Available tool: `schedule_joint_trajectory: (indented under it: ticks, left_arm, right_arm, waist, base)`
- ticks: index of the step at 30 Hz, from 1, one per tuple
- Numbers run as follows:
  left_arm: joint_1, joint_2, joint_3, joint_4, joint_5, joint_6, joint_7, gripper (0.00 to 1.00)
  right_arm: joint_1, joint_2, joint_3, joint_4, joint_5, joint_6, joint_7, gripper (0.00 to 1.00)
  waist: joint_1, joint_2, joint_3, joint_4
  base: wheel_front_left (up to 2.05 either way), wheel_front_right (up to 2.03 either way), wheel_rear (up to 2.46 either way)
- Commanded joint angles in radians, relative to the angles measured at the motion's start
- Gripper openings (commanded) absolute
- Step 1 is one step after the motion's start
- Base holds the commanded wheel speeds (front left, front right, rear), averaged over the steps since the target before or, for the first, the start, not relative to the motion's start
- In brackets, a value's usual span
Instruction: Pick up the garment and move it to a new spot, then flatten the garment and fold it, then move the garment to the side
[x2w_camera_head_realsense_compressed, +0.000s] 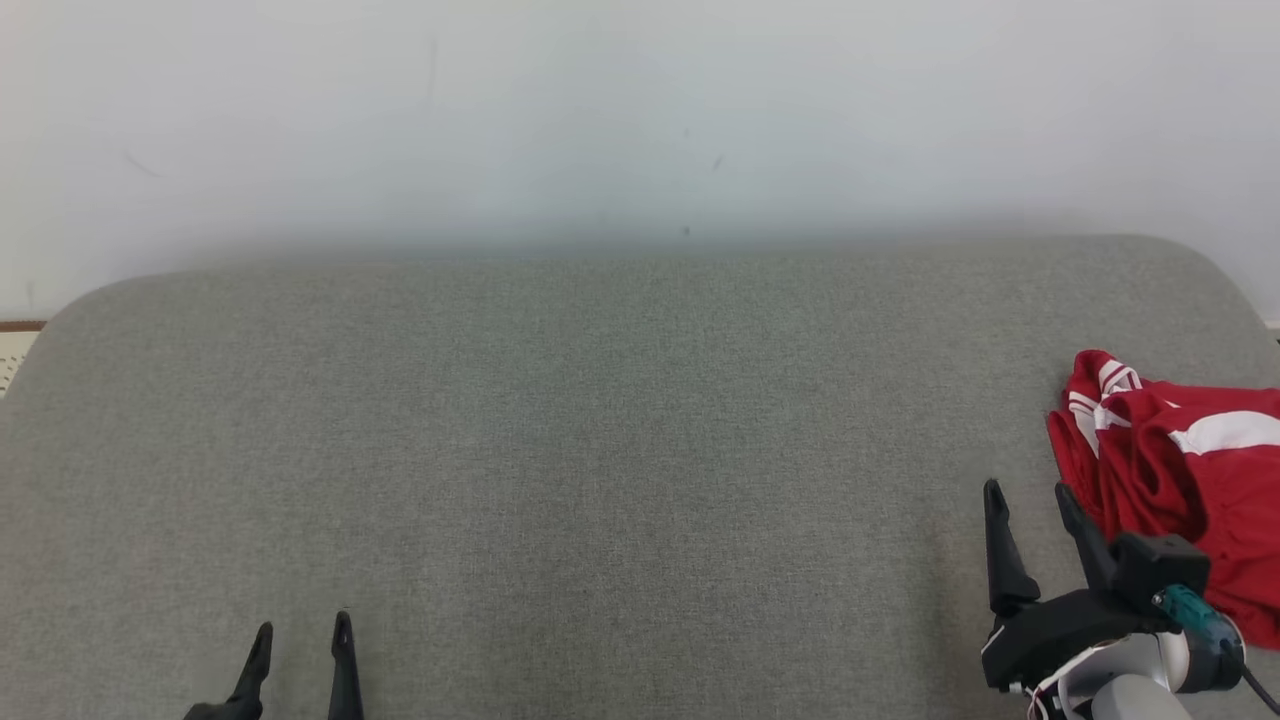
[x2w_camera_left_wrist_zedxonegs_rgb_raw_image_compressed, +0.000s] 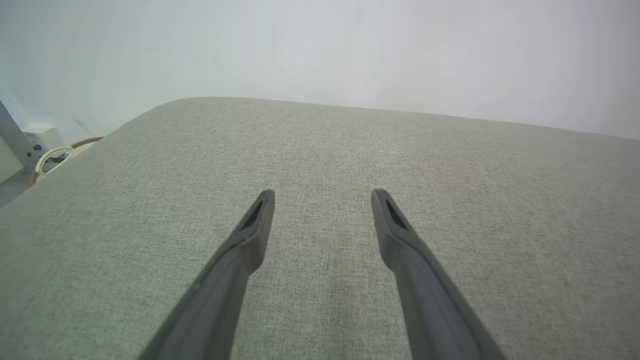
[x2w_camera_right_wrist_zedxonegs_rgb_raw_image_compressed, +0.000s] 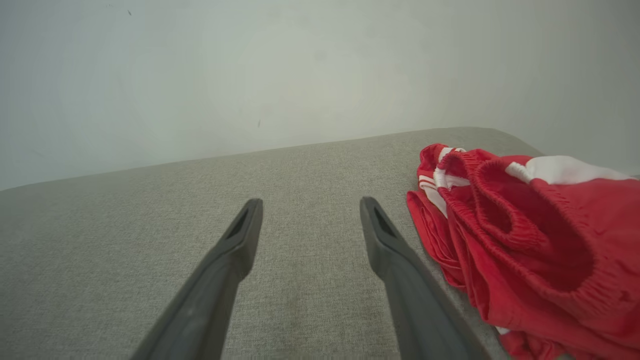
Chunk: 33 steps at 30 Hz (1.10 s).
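1 red garment (x2w_camera_head_realsense_compressed: 1170, 480) lies crumpled just right of the right pincer (x2w_camera_head_realsense_compressed: 1028, 488), spread wide, empty

Grey woven-fabric surface (x2w_camera_head_realsense_compressed: 600, 450), rounded far corners, against white wall (x2w_camera_head_realsense_compressed: 640, 100); white cable loop (x2w_camera_left_wrist_zedxonegs_rgb_raw_image_compressed: 52, 156) beyond its edge.

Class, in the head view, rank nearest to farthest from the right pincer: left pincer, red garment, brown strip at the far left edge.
1. red garment, just beside the right pincer, on its right.
2. left pincer, lower left.
3. brown strip, far left edge.
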<state>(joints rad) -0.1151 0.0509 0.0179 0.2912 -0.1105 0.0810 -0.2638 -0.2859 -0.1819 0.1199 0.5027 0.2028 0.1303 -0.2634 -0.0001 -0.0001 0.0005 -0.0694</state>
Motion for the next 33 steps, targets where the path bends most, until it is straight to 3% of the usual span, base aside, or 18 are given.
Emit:
schedule_joint_trajectory:
  ticks: [1,33]
  left_arm:
    - [0.023,0.0,0.003,0.001,0.01,0.0,0.0,1.0]
    - [0.077,0.001,-0.042,0.026,0.014,-0.012,0.0,1.0]
  right_arm:
    - [0.017,0.005,0.002,-0.004,-0.01,0.0,0.0,1.0]
    - [0.151,0.026,0.028,-0.026,0.016,0.0,0.0,1.0]
  waist:
    - [0.0001,0.0001,-0.004,0.002]
    - [0.0001,0.0001,-0.067,0.027]
  base:
    - [0.0,0.0,0.0]
    - [0.0,0.0,0.0]
